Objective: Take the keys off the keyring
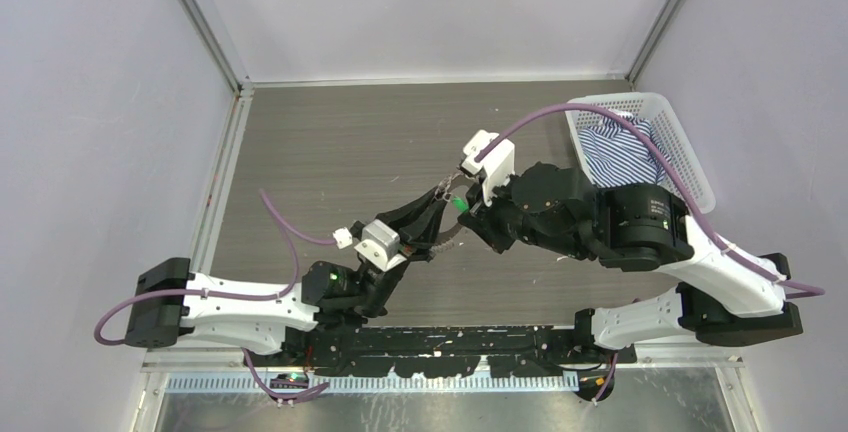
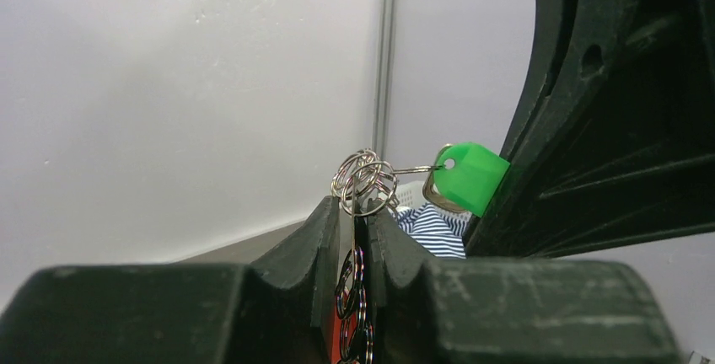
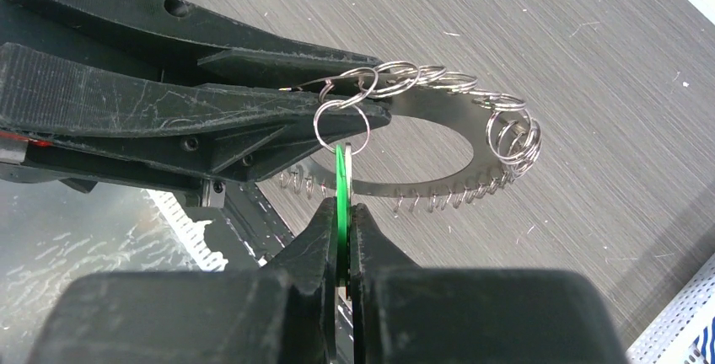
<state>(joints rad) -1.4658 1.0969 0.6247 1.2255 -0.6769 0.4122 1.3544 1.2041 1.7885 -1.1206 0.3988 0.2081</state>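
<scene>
The keyring (image 3: 438, 109) is a flat silvery oval loop edged with several small wire rings, held above the table. My left gripper (image 3: 371, 115) is shut on its left end; in the left wrist view the loop stands edge-on between the jaws of that gripper (image 2: 354, 212), with small rings (image 2: 364, 180) bunched above the tips. One key with a green head (image 3: 341, 179) hangs from a small ring, and my right gripper (image 3: 341, 208) is shut on it. The two grippers (image 1: 440, 202) (image 1: 462, 207) meet at mid-table. A plain metal key shows beside the green-headed one.
A white basket (image 1: 650, 142) holding a blue-striped cloth (image 1: 615, 157) stands at the right, close behind the right arm. Grey walls enclose the wood-grain table (image 1: 350, 142) on three sides.
</scene>
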